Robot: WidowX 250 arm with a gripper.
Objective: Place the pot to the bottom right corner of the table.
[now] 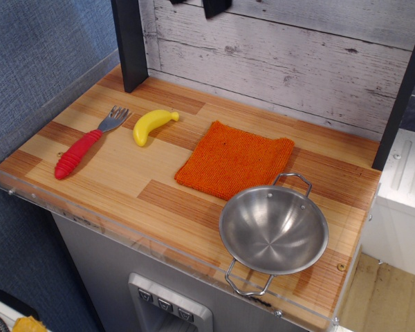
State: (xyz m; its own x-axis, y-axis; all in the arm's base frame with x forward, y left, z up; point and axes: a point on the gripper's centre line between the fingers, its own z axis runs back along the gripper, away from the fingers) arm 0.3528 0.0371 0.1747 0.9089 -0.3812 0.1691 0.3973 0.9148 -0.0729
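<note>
The shiny steel pot with two wire loop handles stands upright and empty on the striped wooden table, near its front right corner, just in front of the orange cloth. Only two dark tips of my gripper show at the top edge of the view, high above the back of the table and far from the pot. Whether the gripper is open or shut does not show. Nothing is seen in it.
An orange knitted cloth lies in the middle back. A yellow banana and a red-handled fork lie at the left. A dark post stands at the back left. A clear acrylic rim edges the front.
</note>
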